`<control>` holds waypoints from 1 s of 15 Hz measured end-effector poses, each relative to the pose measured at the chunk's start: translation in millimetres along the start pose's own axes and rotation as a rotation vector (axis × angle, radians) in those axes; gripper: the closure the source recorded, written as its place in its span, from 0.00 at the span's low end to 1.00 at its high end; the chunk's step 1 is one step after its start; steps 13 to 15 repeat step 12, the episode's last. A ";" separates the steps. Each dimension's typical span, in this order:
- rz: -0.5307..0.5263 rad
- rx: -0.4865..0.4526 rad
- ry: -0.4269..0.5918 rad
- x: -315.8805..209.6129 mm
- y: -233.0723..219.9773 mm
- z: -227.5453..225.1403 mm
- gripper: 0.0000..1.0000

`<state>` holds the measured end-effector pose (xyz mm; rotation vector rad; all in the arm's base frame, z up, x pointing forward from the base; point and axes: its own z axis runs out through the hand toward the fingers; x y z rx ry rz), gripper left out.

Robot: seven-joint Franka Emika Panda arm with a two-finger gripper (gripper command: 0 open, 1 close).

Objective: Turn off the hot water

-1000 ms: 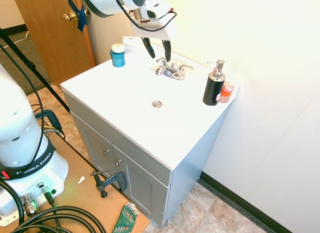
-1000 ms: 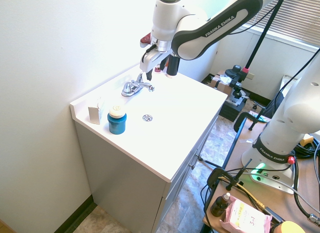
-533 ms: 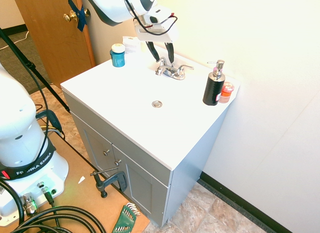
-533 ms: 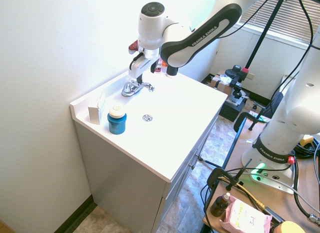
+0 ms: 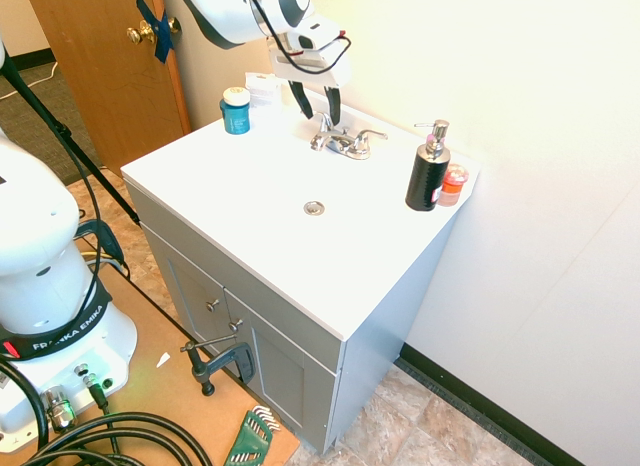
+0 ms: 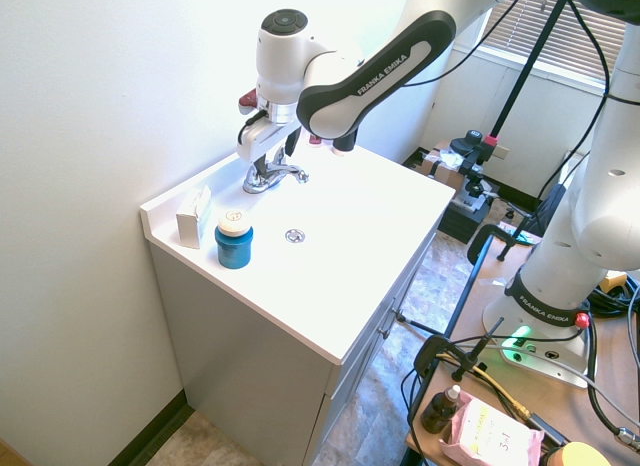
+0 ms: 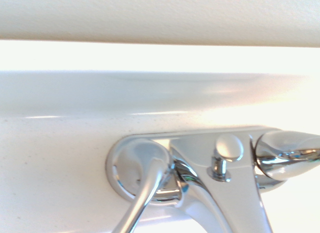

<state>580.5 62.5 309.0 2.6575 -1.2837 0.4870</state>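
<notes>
Starting at the left of the sink top [image 5: 225, 251], the teal jar [image 5: 236, 117] stands upright with its pale lid on, and the white box [image 5: 262, 89] sits beyond it, toward the far edge. Neither seems to have any part in the job.

Next comes the gripper [image 5: 317, 103], pointing down above the left side of the faucet, its two fingers spread and nothing held between them. Whether a fingertip touches metal, I cannot tell.

The hot water lever [image 7: 151, 174] is the faucet's left handle, at the far side of the sink. It reaches out toward the near side, while the right lever [image 7: 287, 154] points off sideways; from that difference I judge the hot side is probably still on. No water shows at the spout [image 5: 341, 143], so the flow cannot confirm it.

Farther right stand the black soap dispenser [image 5: 429, 172] and, just beside it, the orange jar [image 5: 452, 185].

As I judge it, the approach is largely done; meeting the lever, swinging it to its off position and backing away are left.
</notes>
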 end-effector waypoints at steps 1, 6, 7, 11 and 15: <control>-0.004 0.007 0.003 0.2 -6.7 -0.4 0.00; 0.019 0.009 -0.019 3.1 -20.9 -0.7 0.00; 0.024 0.018 -0.040 2.8 -17.0 -6.3 0.00; 0.013 0.038 -0.188 -11.6 46.1 -30.4 0.00; 0.010 0.044 -0.230 -16.1 65.9 -35.1 0.00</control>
